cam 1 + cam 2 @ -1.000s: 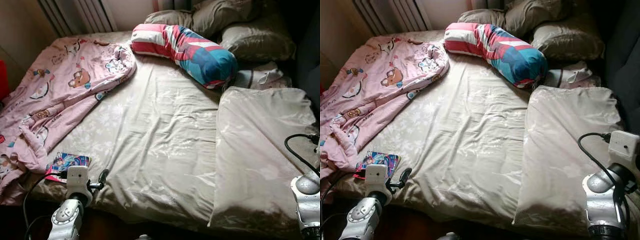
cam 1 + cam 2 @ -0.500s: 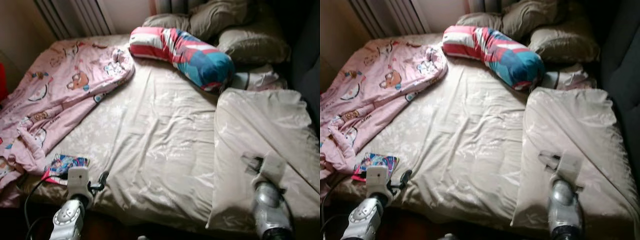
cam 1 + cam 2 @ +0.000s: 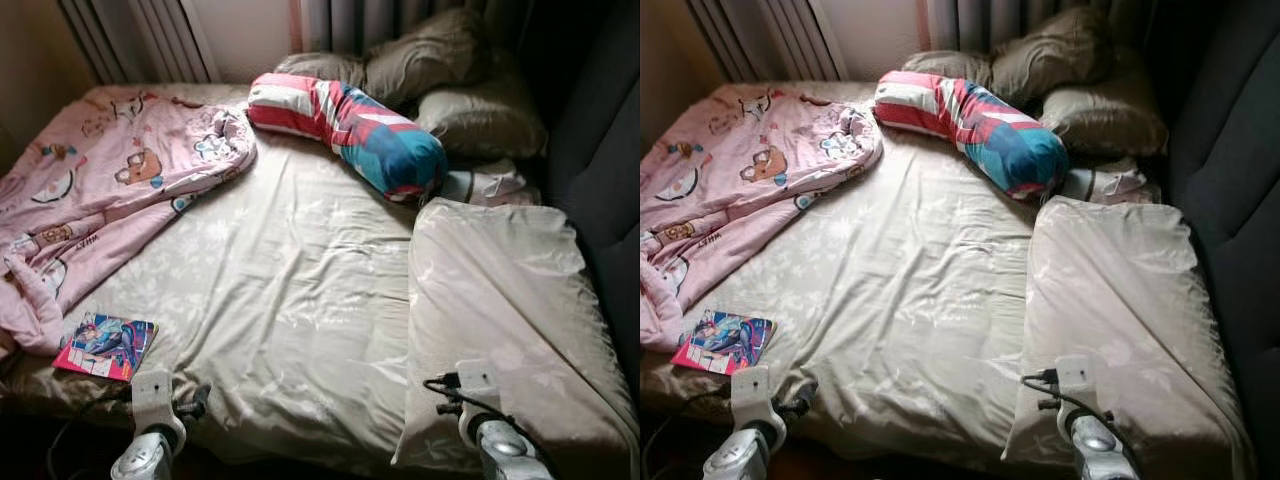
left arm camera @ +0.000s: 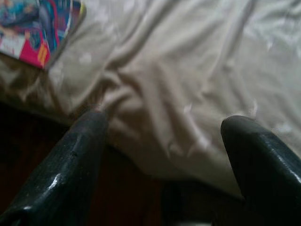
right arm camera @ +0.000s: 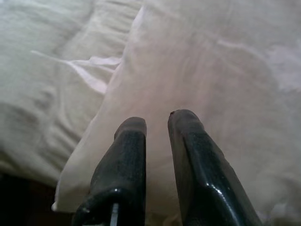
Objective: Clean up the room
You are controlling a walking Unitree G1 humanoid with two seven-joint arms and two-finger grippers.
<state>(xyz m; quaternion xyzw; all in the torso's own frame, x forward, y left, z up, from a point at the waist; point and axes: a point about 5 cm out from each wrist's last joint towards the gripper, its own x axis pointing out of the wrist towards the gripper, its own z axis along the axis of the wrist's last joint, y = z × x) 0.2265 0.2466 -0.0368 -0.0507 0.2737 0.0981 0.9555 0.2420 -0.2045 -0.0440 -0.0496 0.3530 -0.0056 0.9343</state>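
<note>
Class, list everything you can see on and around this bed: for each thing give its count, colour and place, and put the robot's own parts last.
Bed sheet: one, beige, covering the mattress.
Blanket: one, pink with cartoon prints, on the bed's left side.
Bolster: one, striped red, white and blue, near the head.
Pillows: three, olive, at the head.
Flat pillow: one, beige, right side.
Book: one, colourful, near left corner.
Curtains: two, grey, behind the bed.
Left gripper: open, over the near edge.
Right gripper: nearly shut, over the flat pillow.
</note>
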